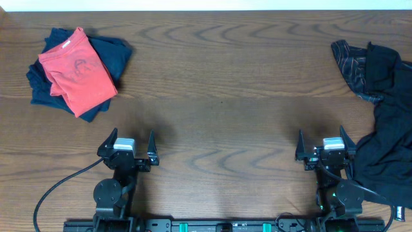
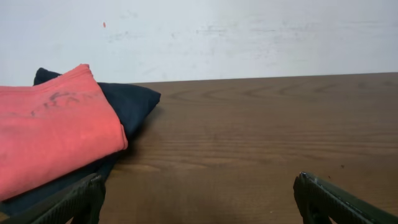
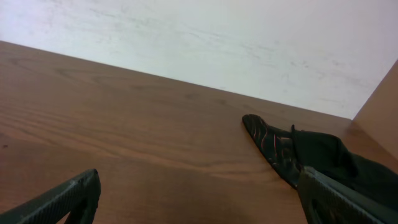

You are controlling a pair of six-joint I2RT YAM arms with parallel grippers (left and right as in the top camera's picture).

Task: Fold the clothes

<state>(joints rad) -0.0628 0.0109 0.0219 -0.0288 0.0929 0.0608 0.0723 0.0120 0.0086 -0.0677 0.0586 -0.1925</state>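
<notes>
Both grippers are spread wide open with nothing in them. The left gripper (image 1: 133, 136) hovers well above the near side of the table (image 1: 219, 96). It's a little nearer the robot than the coral-red T-shirt (image 1: 77, 64) and a bit to its right, not touching it. The right gripper (image 1: 321, 134) is posed the same way, well off to the right of the T-shirt.

The T-shirt looks folded into a rough rectangle and lies on top of a navy blue garment (image 1: 116, 55) that pokes out around it. I'd guess that's the finished stack, tucked to the far left so the middle stays free for folding.

Clear across the table from the T-shirt there's a loose heap of black clothes (image 1: 386, 129), and the far end of it is a black piece with thin reddish stripes (image 3: 270, 146). The heap's near end is just beside the right gripper, maybe brushing the arm, can't tell. My read is that the heap is what's left to fold, and the right arm is the obvious one to grab from it.
</notes>
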